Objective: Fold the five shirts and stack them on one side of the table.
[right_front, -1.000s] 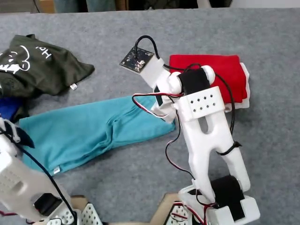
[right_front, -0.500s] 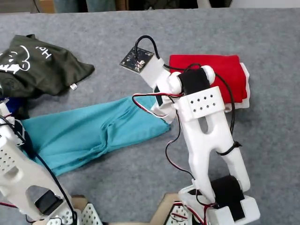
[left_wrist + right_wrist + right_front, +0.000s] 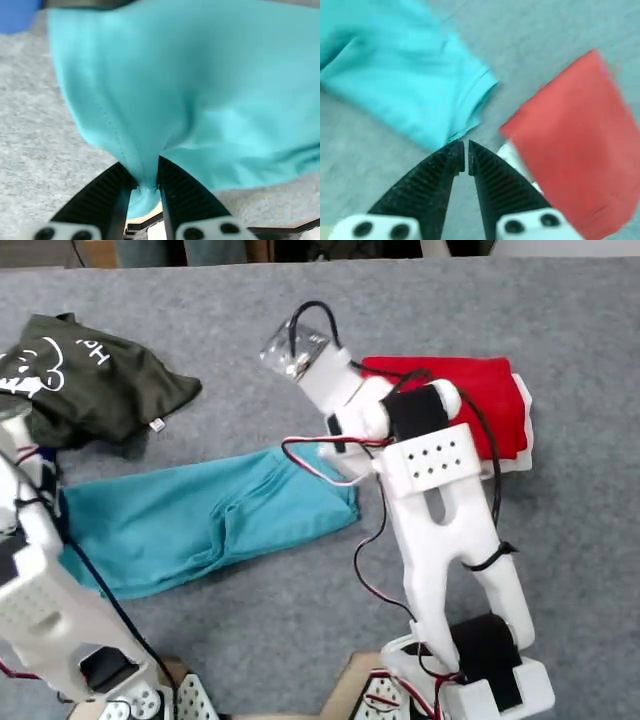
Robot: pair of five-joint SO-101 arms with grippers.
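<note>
- The left gripper (image 3: 147,181) is clamped on a bunched fold of the teal shirt (image 3: 210,520), which lies spread flat at 9 o'clock on the grey table (image 3: 570,320).
- The right gripper (image 3: 466,150) has its jaws drawn almost together with nothing between them, above the teal shirt's 3 o'clock end.
- The right arm (image 3: 440,530) covers the red shirt's (image 3: 485,400) near corner.
- Shirts number five:
  - one teal
  - one red, folded at 2 o'clock
  - one white (image 3: 522,452) under it
  - one dark green (image 3: 90,375), crumpled at 10 o'clock
  - one blue (image 3: 17,9), glimpsed beside the teal
</note>
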